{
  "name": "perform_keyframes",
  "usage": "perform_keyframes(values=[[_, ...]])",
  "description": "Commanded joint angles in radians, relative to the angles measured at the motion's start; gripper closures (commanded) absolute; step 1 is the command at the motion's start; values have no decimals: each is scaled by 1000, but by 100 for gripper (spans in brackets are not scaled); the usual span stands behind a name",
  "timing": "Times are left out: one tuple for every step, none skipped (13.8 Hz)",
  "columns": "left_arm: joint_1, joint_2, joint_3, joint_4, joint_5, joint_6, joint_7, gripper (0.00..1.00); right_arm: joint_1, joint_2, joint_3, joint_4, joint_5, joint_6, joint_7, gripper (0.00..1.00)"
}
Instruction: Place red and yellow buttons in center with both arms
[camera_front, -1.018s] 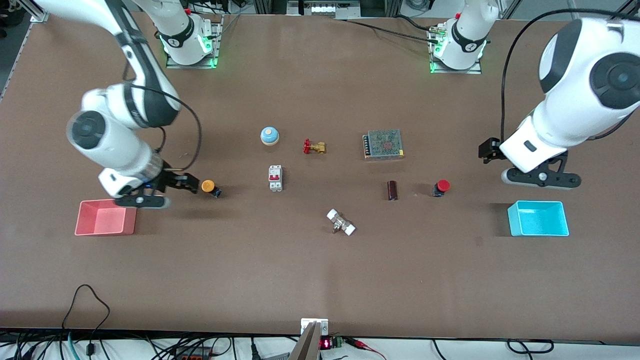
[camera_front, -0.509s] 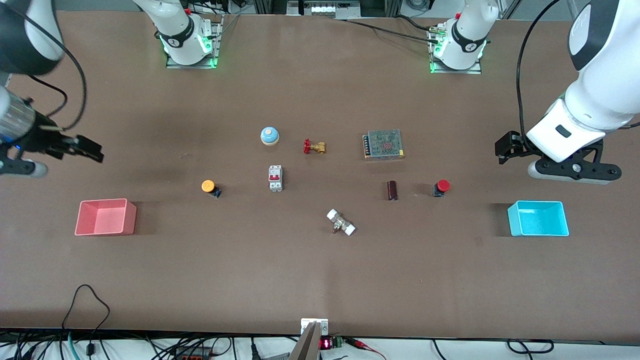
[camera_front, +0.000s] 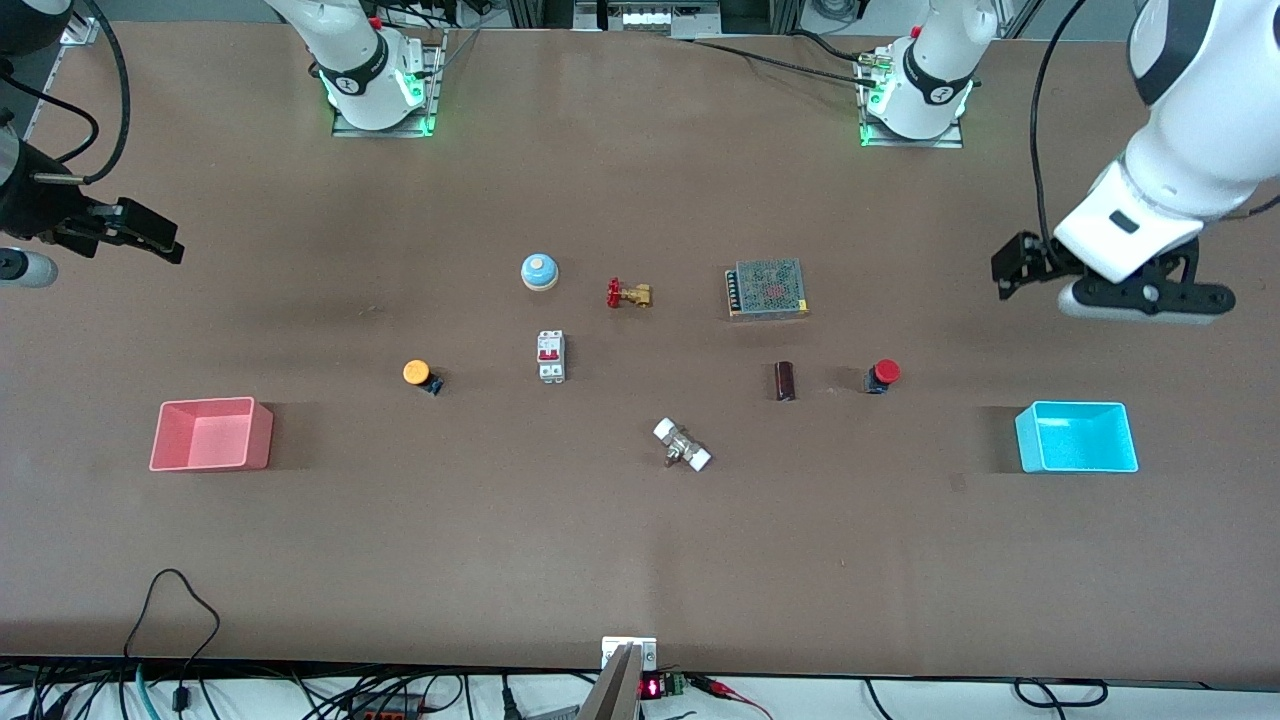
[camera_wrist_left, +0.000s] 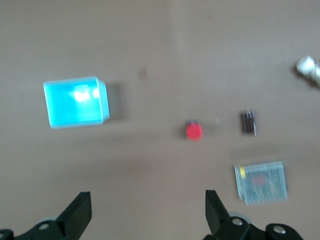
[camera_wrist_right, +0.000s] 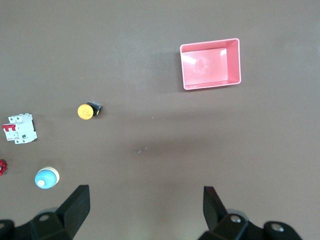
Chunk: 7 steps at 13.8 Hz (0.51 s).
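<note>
White tee fitting (camera_front: 682, 445) nearest front camera, shown whole in front view only; left wrist view catches just its end at frame edge. Bare brown table (camera_front: 640, 560) around it.

Yellow button (camera_front: 419, 374) farther than fitting, toward right arm's end, near pink bin (camera_front: 211, 434). Red button (camera_front: 882, 375) farther than fitting, toward left arm's end, just beside dark cylinder (camera_front: 785, 380).

Right gripper (camera_wrist_right: 145, 207) wide open, empty, high over table edge, well apart from yellow button. Left gripper (camera_wrist_left: 147, 212) wide open, empty, well apart from red button.
</note>
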Motion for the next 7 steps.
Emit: perform_keyframes(values=[[26, 3, -1, 38, -36, -73, 32, 0, 26, -10, -8, -12, 11, -4, -13, 0], [26, 3, -3, 43, -37, -68, 34, 0, 35, -9, -14, -11, 11, -5, -17, 0], [26, 3, -4, 46, -37, -62, 42, 0, 55, -7, -29, -9, 4, -4, -42, 0], [26, 3, -4, 44, -37, -42, 55, 0, 72, -2, -49, -6, 2, -4, -68, 0], [28, 3, -4, 43, -35, -18, 89, 0, 77, 4, -62, 9, 7, -7, -74, 0], [28, 3, -4, 41, -35, 1, 112, 0, 75, 11, -62, 14, 8, -7, -76, 0], [28, 3, -4, 38, -35, 7, 114, 0, 75, 13, -62, 14, 8, -4, -71, 0]])
